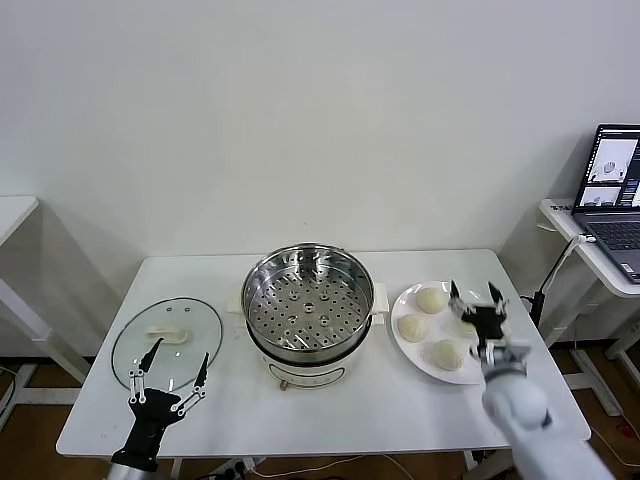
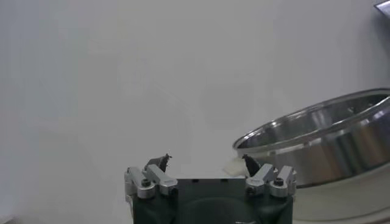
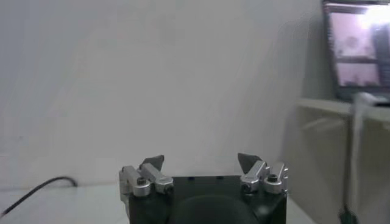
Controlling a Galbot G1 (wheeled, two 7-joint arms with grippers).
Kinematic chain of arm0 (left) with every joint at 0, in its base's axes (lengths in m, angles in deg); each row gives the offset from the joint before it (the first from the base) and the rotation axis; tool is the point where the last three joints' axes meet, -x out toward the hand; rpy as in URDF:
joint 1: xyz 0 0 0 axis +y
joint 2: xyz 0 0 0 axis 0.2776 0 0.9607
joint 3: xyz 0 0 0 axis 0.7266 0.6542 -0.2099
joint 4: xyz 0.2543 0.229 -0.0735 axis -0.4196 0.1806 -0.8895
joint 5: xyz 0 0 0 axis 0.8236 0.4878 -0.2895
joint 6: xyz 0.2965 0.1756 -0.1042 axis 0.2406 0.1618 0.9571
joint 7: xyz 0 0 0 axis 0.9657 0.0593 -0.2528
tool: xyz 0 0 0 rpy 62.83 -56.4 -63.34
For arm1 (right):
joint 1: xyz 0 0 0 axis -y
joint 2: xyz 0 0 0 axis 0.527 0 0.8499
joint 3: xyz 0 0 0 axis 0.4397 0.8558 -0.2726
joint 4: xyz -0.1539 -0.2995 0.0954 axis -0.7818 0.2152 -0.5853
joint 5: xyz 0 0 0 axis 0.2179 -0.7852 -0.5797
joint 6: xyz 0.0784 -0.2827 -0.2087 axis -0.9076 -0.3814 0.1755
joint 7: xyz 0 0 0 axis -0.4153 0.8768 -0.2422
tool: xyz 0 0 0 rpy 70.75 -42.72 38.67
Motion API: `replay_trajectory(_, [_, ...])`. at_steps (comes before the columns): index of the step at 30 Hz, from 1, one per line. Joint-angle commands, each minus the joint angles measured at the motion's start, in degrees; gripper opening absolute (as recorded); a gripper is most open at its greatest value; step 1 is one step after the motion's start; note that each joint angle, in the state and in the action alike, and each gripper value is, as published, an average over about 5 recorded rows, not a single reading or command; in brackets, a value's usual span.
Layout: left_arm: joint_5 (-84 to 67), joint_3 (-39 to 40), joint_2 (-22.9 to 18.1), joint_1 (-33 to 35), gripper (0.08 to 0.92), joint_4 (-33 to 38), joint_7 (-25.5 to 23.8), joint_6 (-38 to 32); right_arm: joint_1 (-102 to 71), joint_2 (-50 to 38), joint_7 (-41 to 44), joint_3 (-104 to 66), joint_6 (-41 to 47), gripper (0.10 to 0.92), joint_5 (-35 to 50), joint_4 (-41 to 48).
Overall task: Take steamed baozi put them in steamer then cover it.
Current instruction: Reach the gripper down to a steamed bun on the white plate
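Observation:
The steamer (image 1: 308, 310) stands empty at the table's middle, its perforated tray showing; its steel wall also shows in the left wrist view (image 2: 323, 140). Three baozi (image 1: 432, 299) (image 1: 412, 327) (image 1: 448, 354) lie on a white plate (image 1: 425, 364) to its right; a fourth is partly hidden by my right gripper. My right gripper (image 1: 474, 297) is open and empty, above the plate's right side beside the baozi; it also shows in the right wrist view (image 3: 201, 161). The glass cover (image 1: 166, 340) lies flat at the left. My left gripper (image 1: 174, 362) is open and empty over the cover's front edge, also in the left wrist view (image 2: 207, 163).
The white table (image 1: 400, 420) ends close in front of both arms. A laptop (image 1: 612, 190) sits on a side desk at the far right, with a cable hanging beside it; it shows in the right wrist view (image 3: 356, 49) too. A white wall is behind.

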Motion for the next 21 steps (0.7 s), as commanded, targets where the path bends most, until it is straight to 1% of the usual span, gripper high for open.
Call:
replay_trajectory(1, [0.3, 0.5, -0.1, 0.3, 0.823, 0.8, 0.0, -0.4, 28.9, -8.5, 19.8, 23.3, 2.7, 0.823, 4.6, 20.9])
replay_trajectory(3, [0.4, 0.6, -0.2, 0.3, 0.823, 0.9, 0.0, -0.4, 32.9, -10.6, 29.5, 28.6, 3.5, 0.823, 3.4, 22.4])
replay_trajectory(6, [0.5, 0.7, -0.3, 0.5, 0.823, 1.1, 0.0, -0.3, 38.8, -12.5, 45.7, 35.0, 5.2, 0.823, -0.6, 24.2])
replay_trajectory(8, [0.6, 0.6, -0.4, 0.8, 0.823, 1.2, 0.1, -0.3, 42.9, -12.7, 55.1, 39.1, 4.8, 0.823, -5.9, 26.2])
replay_trajectory(11, [0.6, 0.6, -0.5, 1.2, 0.823, 1.4, 0.1, -0.3, 47.9, -11.9, 65.3, 43.5, 3.9, 0.823, -13.9, 28.8])
replay_trajectory(13, [0.7, 0.5, -0.7, 1.3, 0.823, 1.5, 0.2, -0.3, 50.3, -10.9, 70.4, 45.4, 3.6, 0.823, -18.5, 30.0])
replay_trajectory(16, [0.7, 0.4, -0.8, 1.6, 0.823, 1.5, 0.2, -0.3, 53.1, -8.8, 75.5, 47.6, 2.2, 0.823, -26.6, 31.8])
replay_trajectory(21, [0.7, 0.4, -1.0, 1.8, 0.823, 1.4, 0.3, -0.4, 55.1, -5.0, 77.6, 50.4, -1.0, 0.823, -37.7, 34.3])
